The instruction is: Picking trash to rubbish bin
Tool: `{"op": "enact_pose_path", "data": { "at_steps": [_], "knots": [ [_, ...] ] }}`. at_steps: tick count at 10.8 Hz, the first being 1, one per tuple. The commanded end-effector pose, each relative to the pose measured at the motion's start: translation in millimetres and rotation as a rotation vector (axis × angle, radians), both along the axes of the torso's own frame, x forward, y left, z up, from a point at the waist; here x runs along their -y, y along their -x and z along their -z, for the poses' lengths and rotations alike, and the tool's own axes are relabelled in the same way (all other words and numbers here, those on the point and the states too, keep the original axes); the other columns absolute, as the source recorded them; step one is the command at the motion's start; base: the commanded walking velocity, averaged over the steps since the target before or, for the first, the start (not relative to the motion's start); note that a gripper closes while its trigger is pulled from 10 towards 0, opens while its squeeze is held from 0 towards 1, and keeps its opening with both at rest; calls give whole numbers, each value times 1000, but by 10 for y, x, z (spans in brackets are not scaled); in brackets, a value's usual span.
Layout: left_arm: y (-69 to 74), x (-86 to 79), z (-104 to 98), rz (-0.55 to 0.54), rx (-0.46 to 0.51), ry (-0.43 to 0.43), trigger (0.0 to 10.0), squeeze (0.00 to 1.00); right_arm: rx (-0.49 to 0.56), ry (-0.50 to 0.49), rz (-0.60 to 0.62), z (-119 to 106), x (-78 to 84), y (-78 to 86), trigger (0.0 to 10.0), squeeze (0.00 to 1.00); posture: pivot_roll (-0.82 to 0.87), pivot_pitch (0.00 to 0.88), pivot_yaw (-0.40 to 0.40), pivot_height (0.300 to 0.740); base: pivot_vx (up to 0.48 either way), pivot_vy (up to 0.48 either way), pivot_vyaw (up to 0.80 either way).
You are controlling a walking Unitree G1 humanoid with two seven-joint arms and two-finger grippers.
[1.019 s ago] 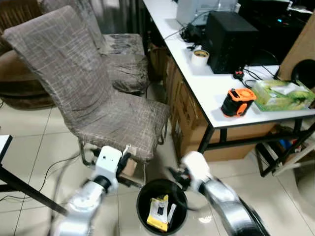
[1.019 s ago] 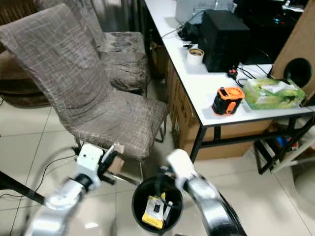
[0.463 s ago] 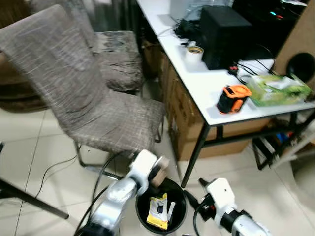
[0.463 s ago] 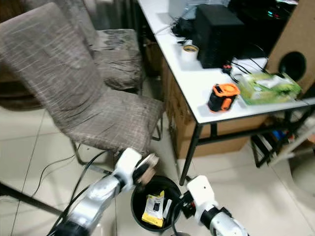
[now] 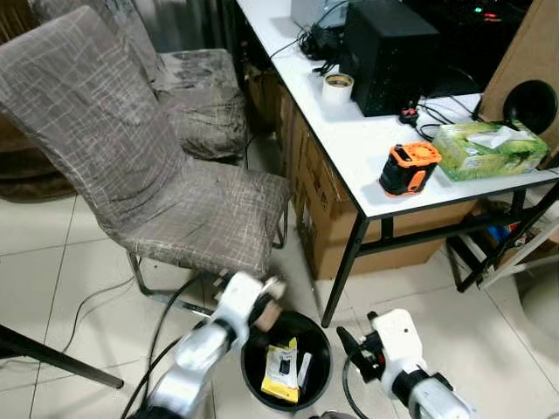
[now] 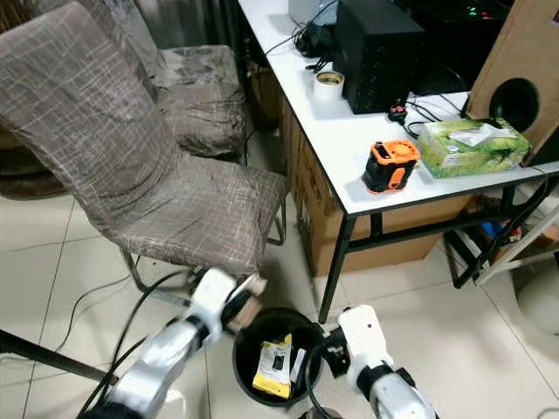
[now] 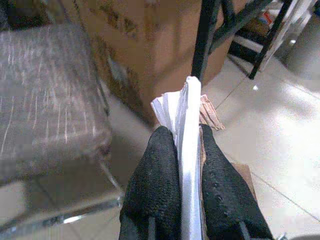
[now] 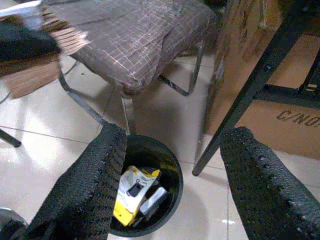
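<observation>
Two black fingers point(image 7: 160, 185) pinch flat white and brown cardboard scraps point(image 7: 190, 125), above tiled floor point(image 7: 280, 130), beside a chair seat point(image 7: 50, 95).

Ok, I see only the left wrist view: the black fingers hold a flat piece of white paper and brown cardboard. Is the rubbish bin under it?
Observer: Nearly. The left gripper holds the flat paper and cardboard piece at the rim of the round black plastic bin, on the side of the grey fabric chair. I cannot tell if it is fully over the opening.
Operator: Is the bin empty?
Observer: No, a yellow packet lies inside.
Operator: And the other arm?
Observer: The right gripper is open, low beside the bin, on the side of the white table.
</observation>
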State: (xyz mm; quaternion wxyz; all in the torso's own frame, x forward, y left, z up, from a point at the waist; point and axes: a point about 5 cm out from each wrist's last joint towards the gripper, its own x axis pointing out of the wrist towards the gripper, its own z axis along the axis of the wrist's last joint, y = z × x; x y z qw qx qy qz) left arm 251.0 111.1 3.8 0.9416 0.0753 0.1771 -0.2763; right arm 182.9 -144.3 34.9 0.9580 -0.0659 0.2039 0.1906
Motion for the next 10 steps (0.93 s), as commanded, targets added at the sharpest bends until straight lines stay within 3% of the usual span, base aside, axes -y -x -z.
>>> {"op": "enact_pose_path", "data": {
  "at_steps": [1, 7, 9, 10],
  "knots": [
    [-16, 0, -45, -3, 37, -5, 10000, 0, -15, 10, -8, 13, -31, -13, 10000, 0, -196, 97, -4, 740, 0, -240, 0],
    [-32, 3, -61, -12, 54, -12, 10000, 0, -21, 36, -43, -5, -41, -40, 10000, 0, -194, 104, -23, 740, 0, -476, 0],
    [-56, -42, -18, -36, -12, 2, 10000, 0, -21, 38, -46, -6, -49, -47, 10000, 0, -195, 103, -20, 740, 0, 240, 0],
    [-78, -34, -47, -24, 15, -1, 10000, 0, -22, 38, -45, -8, -50, -49, 10000, 0, -195, 103, -18, 740, 0, 480, 0]
  ]
}}
